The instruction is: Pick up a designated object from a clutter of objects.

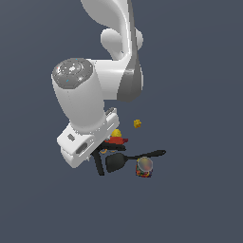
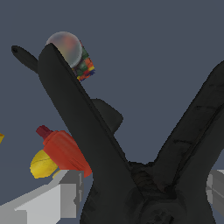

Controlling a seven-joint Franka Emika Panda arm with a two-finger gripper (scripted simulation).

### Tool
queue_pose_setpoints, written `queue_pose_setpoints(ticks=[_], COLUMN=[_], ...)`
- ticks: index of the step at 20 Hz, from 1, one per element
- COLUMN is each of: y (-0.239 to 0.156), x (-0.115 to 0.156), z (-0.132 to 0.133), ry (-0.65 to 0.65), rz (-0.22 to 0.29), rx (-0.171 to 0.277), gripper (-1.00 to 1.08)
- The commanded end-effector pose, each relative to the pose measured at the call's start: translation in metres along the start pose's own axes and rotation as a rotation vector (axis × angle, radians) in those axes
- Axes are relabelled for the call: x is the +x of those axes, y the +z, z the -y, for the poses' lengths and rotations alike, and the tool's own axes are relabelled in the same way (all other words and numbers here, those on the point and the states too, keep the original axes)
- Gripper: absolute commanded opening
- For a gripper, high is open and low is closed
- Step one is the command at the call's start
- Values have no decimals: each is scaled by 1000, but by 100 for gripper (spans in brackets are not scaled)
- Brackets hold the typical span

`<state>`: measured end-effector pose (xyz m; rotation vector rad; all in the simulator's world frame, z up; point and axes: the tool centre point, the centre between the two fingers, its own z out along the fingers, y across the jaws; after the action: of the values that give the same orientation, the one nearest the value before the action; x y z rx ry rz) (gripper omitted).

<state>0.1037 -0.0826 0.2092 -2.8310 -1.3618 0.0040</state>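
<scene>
The arm's wrist hides most of the black spring clamp (image 1: 99, 165) in the exterior view, the wrist view cuts its handles (image 2: 87, 131) off at the edge, the clamp covers most of the black spatula (image 2: 26, 59), and only slivers of the gripper's fingers (image 2: 65, 192) show.

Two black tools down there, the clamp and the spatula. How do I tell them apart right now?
The clamp has two long handles splaying into a V; the spatula has one thin handle and a broad flat head. The clamp sits between the gripper fingers, filling the wrist view; the spatula lies free beside the can. Both are black.
</scene>
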Motion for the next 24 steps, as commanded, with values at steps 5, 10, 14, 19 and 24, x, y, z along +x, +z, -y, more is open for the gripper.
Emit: queue_pose_setpoints(ticks=[5,10,14,19,24], y=[-67,-114,-145,-170,-180], x=[22,38,48,58,62], z=[40,68,86,99,104], ry=[0,0,0,0,0], rz=[-1,-1,-1,-1,-2], rx=[-2,-2,-2,-2,-1], gripper=[-100,-100,-100,-100,-100])
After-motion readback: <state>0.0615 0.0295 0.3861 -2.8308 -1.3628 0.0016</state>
